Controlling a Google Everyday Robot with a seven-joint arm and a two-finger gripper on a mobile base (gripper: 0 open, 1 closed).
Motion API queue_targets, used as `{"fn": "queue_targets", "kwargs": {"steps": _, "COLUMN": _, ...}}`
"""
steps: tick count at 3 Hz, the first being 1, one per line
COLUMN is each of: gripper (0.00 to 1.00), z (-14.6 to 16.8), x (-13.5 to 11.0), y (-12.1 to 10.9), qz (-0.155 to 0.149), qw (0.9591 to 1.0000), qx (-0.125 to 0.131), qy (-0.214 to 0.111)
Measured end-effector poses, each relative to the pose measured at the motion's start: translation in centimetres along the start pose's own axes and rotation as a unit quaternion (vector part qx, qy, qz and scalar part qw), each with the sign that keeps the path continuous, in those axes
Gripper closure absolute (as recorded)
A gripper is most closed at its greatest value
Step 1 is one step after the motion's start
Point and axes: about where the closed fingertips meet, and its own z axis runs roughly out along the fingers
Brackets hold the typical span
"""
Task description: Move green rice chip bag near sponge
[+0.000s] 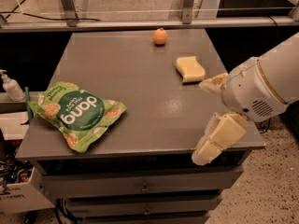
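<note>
Rice chip bag [77, 113] front left on table [140, 78], sponge [190, 69] back right, hand [201, 122] at front-right edge

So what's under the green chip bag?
Only the grey table shows beneath the green rice chip bag; anything lying under it is covered. The gripper hangs open by the table's front right corner, far from the bag.
</note>
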Motion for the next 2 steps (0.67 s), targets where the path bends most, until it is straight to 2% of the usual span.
{"fn": "queue_targets", "kwargs": {"steps": 1, "gripper": 0.0, "z": 0.2, "x": 0.2, "y": -0.2, "qz": 0.005, "qw": 0.9999, "qx": 0.005, "qy": -0.01}}
{"fn": "queue_targets", "kwargs": {"steps": 2, "gripper": 0.0, "z": 2.4, "x": -1.1, "y": -0.8, "qz": 0.009, "qw": 0.9985, "qx": 0.01, "qy": -0.054}}
